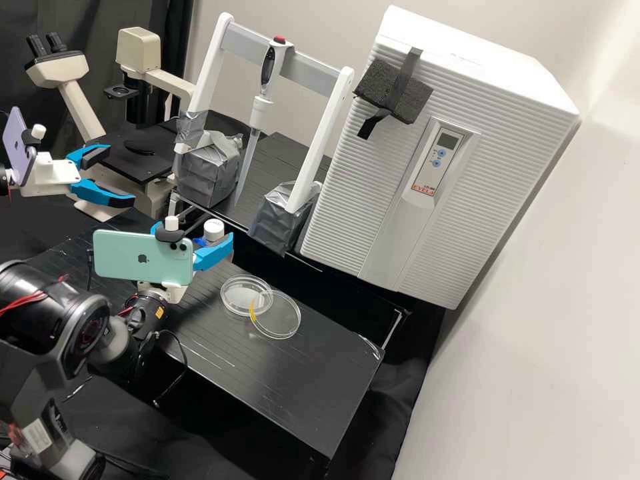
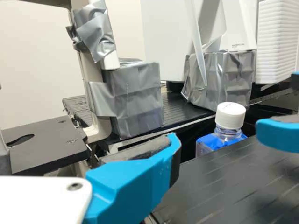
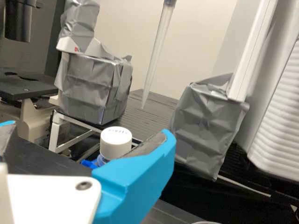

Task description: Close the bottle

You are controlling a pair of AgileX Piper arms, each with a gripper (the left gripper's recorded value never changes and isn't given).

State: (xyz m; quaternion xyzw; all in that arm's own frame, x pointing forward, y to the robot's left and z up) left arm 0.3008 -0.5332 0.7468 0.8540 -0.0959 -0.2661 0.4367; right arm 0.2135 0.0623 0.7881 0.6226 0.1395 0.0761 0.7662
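High view: bottle (image 1: 213,231) stands at the far edge of the bench (image 1: 313,373), with the white cap (image 3: 116,137) sitting on its neck. Cannot tell whether it is threaded tight. Right gripper (image 1: 208,245) is just beside it, fingers apart, holding nothing. Left gripper (image 1: 117,175) hangs well apart by the microscope (image 1: 133,100), also spread and empty.

Risks:
- A finger closing off-centre could tip the bottle off the bench edge.
- Turning the cap with the body unheld would likely spin the whole bottle.
- A skewed cap may cross-thread.
- Dishes (image 1: 261,305) lie near the arm's sweep and could be knocked.
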